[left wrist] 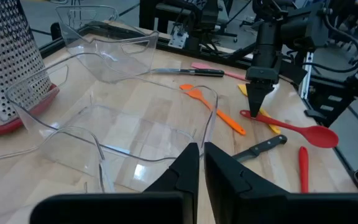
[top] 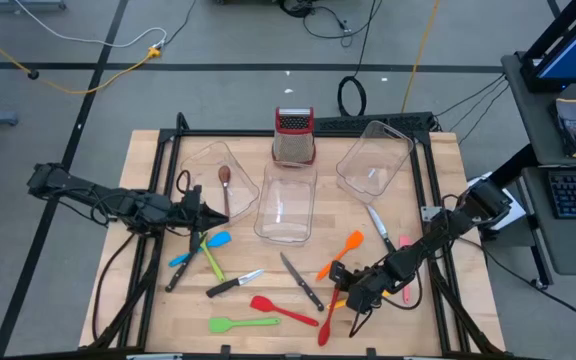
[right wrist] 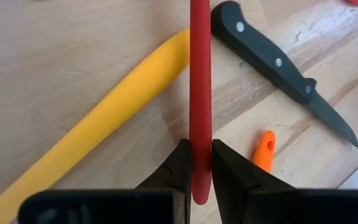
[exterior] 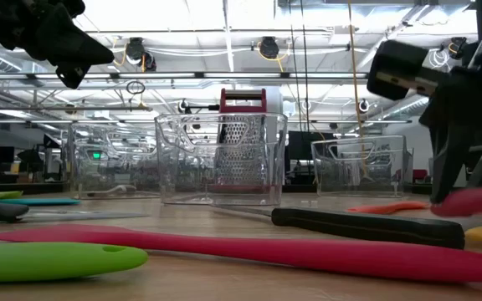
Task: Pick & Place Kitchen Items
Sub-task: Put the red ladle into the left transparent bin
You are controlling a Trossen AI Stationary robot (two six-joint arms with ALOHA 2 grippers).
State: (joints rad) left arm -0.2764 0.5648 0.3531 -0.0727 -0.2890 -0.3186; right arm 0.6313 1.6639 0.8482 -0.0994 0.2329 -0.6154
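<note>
The red spoon (right wrist: 200,93) lies at the near right of the surface (top: 268,270), and the right end effector (right wrist: 196,163) is pinching its thin handle between both fingers, the grip sitting close to the handle's end while the bowl (left wrist: 319,135) rests well away from the fingers. That makes a long lever, so the lift should probably be straight up and slow; a quick swing could let the spoon pivot in the grip. A yellow utensil (right wrist: 98,127) lies just beside and partly under the handle, and a black-handled knife (right wrist: 272,62) and an orange spatula (left wrist: 216,111) are near, so rising clear before any sideways travel seems wise, or the neighbours may get dragged along. If a clear tub (top: 286,205) at the middle of the surface is the target, which I judge likely, the spoon should come in over the rim bowl-first and be lowered well inside before release. The left end effector (left wrist: 195,163) waits above the left side of the surface with its fingers pressed together on nothing, facing the tubs, and should keep out of the carrying path.
</note>
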